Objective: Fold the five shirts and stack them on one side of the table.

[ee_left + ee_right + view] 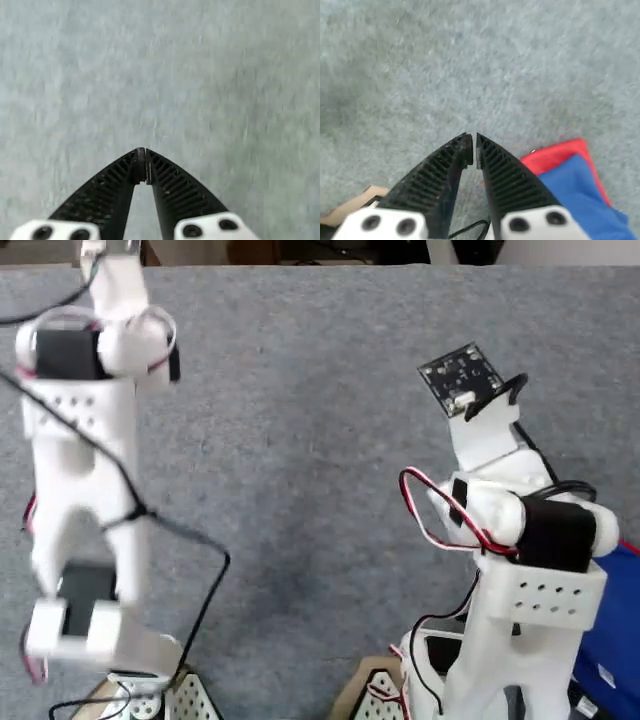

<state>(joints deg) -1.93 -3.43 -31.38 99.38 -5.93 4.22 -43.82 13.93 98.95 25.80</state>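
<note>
At 4 o'clock on the grey surface point(300, 440), at its near edge, a blue shirt point(580, 200) lies on a red shirt point(555, 155), likely the chosen stacking side. The right gripper point(470, 145) hangs just beside them, fingers clenched on nothing. Farther off, toward 10 o'clock, the left gripper point(141, 162) is likewise clenched and holds nothing.

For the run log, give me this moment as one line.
left gripper shut | right gripper shut | blue shirt on red shirt beside right arm
</note>
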